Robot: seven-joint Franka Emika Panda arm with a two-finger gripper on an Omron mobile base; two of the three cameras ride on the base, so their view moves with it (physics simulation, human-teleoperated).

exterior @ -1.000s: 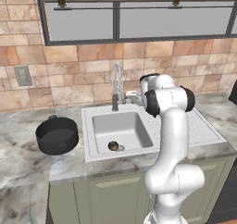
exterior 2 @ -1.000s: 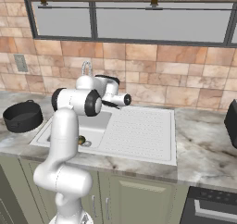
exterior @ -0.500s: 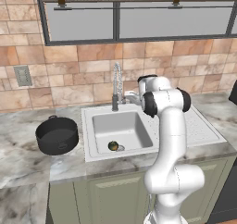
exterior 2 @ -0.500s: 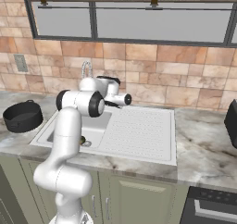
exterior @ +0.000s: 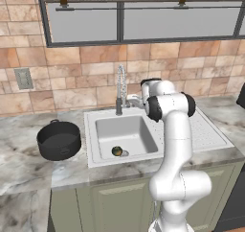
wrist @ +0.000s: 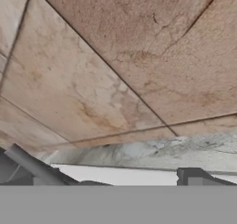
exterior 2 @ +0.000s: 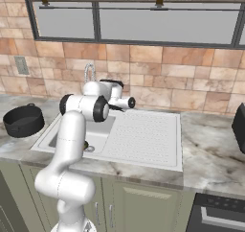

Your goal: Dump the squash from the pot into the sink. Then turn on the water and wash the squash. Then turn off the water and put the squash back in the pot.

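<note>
gripper [wrist: 139, 181] spread wide, nothing between the fingers; hand view looks close at the tiled wall [wrist: 115, 65] with a strip of marble counter [wrist: 152, 151] below it. a thin grey bar, probably the faucet's lever, crosses the lower left of that view; cannot tell whether a finger touches it.

from the left base view the hand sits behind the sink [exterior: 125, 136], just right of the faucet [exterior: 120, 89], at the faucet's base height. forearm reaches toward the wall over the basin's back right corner.

squash [exterior: 116, 151] lies on the sink floor, front of the basin, right beside the drain. no water stream visible.

pot [exterior: 59, 140] stands upright on the counter left of the sink, apart from it, and looks empty. the ribbed drainboard [exterior 2: 143, 135] lies right of the basin.
</note>
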